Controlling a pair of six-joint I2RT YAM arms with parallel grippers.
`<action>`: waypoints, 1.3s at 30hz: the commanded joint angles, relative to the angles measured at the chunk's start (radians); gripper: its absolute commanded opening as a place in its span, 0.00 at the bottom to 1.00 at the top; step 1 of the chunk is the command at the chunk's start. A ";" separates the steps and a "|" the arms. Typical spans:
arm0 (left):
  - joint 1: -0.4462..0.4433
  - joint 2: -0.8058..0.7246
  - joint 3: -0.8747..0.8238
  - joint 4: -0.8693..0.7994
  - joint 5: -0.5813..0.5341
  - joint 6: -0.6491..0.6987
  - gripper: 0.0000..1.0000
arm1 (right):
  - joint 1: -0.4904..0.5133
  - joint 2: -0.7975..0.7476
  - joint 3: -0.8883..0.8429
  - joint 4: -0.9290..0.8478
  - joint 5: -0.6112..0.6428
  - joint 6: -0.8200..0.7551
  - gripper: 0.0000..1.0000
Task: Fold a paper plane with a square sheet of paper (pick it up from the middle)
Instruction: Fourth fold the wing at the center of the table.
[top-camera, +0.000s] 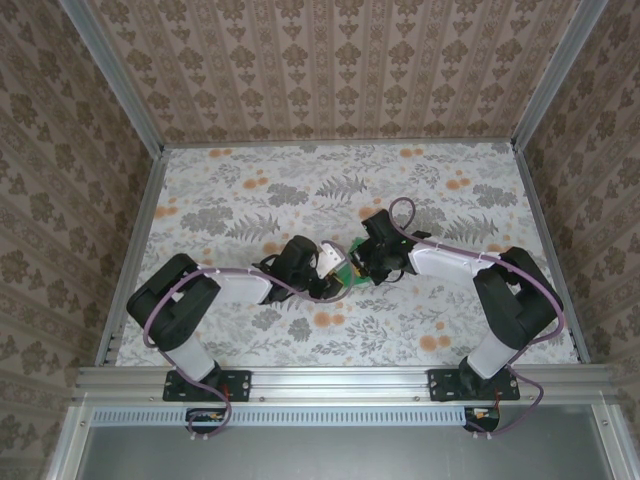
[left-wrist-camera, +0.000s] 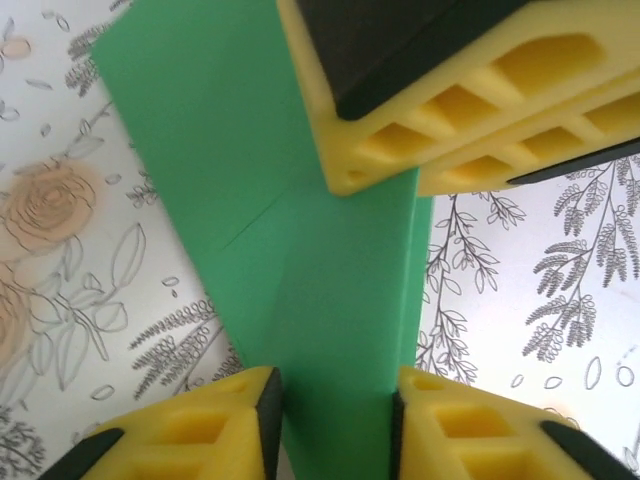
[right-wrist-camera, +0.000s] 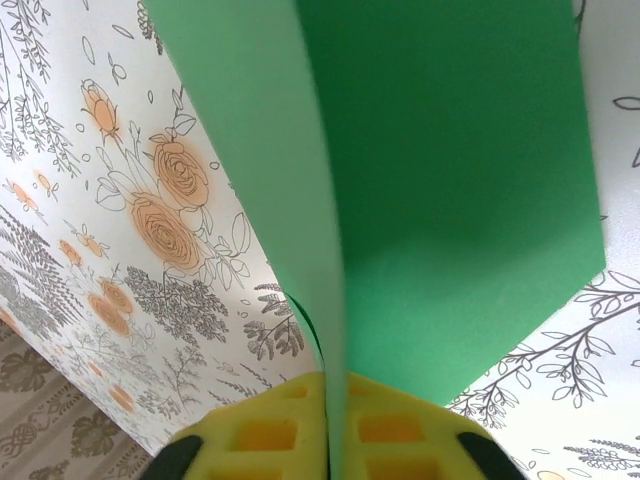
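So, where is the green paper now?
In the top view the green paper is near the middle of the table, between the left gripper and the right gripper, which pinches it.

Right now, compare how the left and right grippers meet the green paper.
The left gripper has its fingers apart; the right gripper has them pressed together. The paper runs through the left's gap; the right pinches it at a fold. Both have yellow pads.

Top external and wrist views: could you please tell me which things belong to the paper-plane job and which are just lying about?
Job: green sheet of paper, partly folded; right gripper, clamping it; left gripper, fingers astride it.
Lying about: floral cloth.
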 joint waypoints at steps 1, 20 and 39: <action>-0.007 0.010 0.010 0.035 -0.020 0.034 0.27 | -0.012 0.008 0.025 -0.049 -0.040 0.006 0.18; -0.006 0.053 0.028 0.000 0.064 -0.009 0.11 | -0.161 -0.178 -0.108 0.042 -0.167 -0.502 0.61; 0.000 0.075 0.091 -0.072 0.217 -0.191 0.14 | -0.143 -0.120 -0.186 0.131 -0.223 -0.687 0.50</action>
